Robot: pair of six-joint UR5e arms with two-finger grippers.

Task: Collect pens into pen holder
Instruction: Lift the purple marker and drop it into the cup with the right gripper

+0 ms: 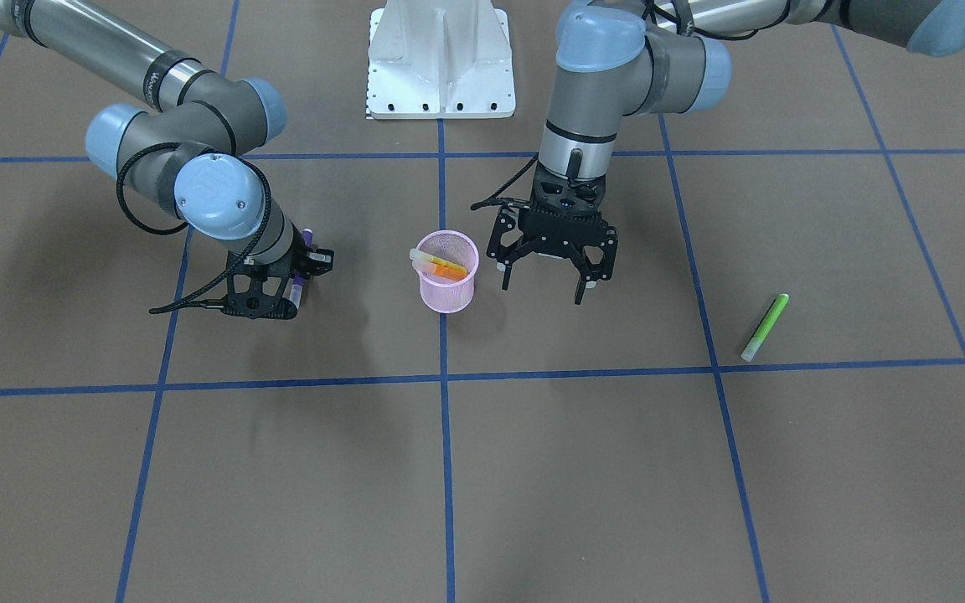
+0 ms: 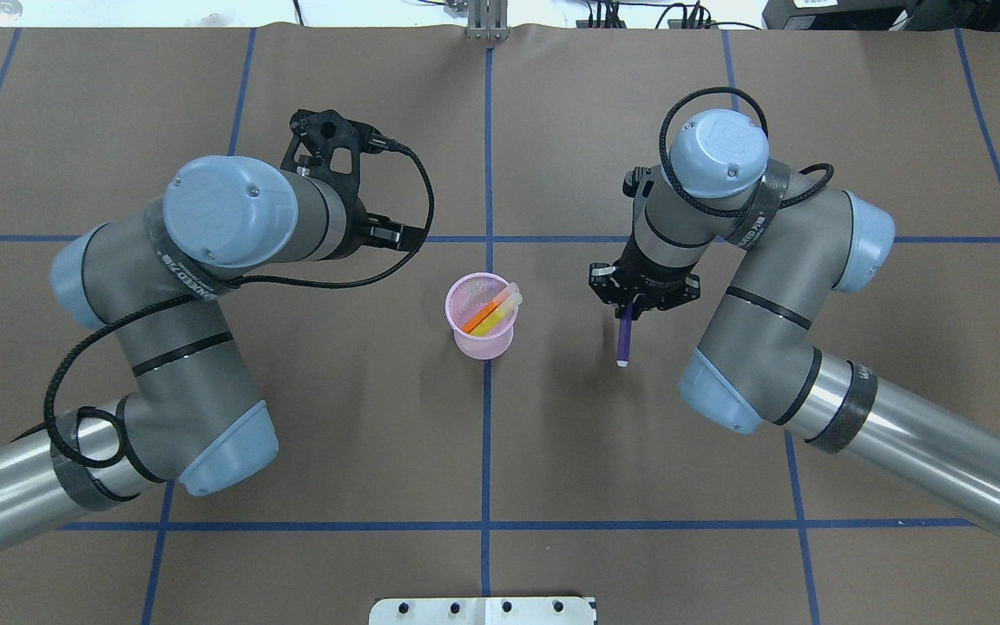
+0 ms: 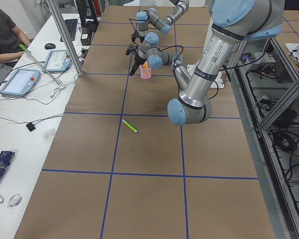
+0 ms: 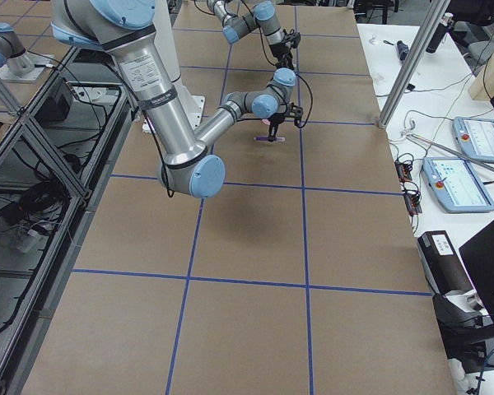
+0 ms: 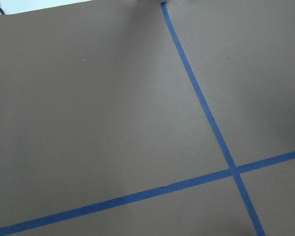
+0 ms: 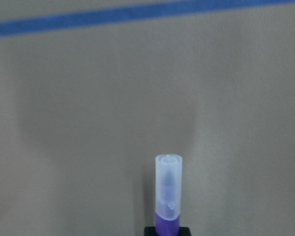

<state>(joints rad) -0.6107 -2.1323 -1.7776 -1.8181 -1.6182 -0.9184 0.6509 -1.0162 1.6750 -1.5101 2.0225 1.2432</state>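
Purple pen (image 2: 624, 337) in the spotlight now, pinched in the right end effector (image 2: 632, 304), whose jaws are clamped on the barrel with the pale cap pointing sideways, the pen about level. It hangs to one side of the pen holder (image 1: 446, 289), near it but not over it, and from the wrist view the cap looks clear of the surface (hard to be certain). Across the cup, the left end effector (image 1: 544, 287) hovers just beside the rim, jaws spread wide, carrying nothing. Inside the holder an orange pen (image 2: 481, 315) and a yellow pen (image 2: 493, 323) lean together against one side of the rim. Out on the left arm's side the green pen (image 1: 766, 327) lies flat, well apart from the cup, its pale end close to a blue tape line (image 1: 868, 363).

So this looks like the carry-and-drop for the purple one. To do it well, I'd say lift first so the cap tops the rim, then slide across without nudging that light mesh wall. Aim for the open part of the mouth, away from the two leaning pens. Turn the pen near upright and lower the cap inside before letting go, so it doesn't bounce out. Mind the left end effector moving so close; it may need to back off.
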